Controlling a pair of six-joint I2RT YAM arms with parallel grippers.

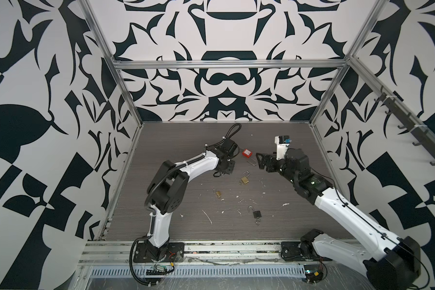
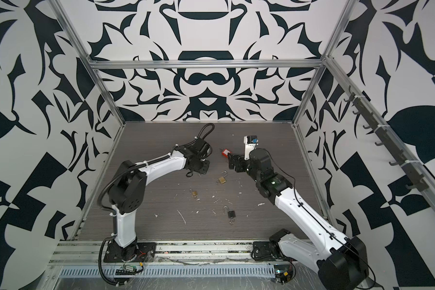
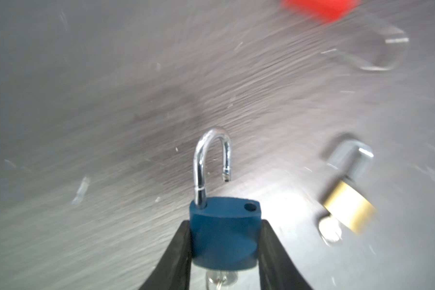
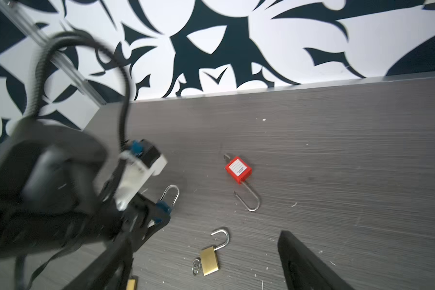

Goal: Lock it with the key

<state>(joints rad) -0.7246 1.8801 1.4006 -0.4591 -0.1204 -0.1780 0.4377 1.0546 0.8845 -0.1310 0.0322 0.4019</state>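
Left fingers (image 3: 178, 251) clamp blue padlock (image 3: 224, 226) by its body, leaving shackle (image 3: 211, 160) open and clear, key (image 3: 220, 277) in its base. Right fingers (image 4: 301, 263) spread wide, empty, at its 3 o'clock in a top view, likely to press shackle home.

Lower centre, a blue padlock (image 3: 224, 233) is showing a smooth, matt body and a glossy chrome metal shackle (image 3: 198, 170). Lower right, a brass-coloured padlock (image 3: 349, 209) is gleaming. The grey wood-grain counter (image 3: 86, 113) is looking matt and scuffed.

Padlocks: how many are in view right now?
5. Blue padlock in the left gripper; red padlock far centre; large brass padlock mid-table; small brass padlock nearer; black padlock nearest the front. Others may be hidden.
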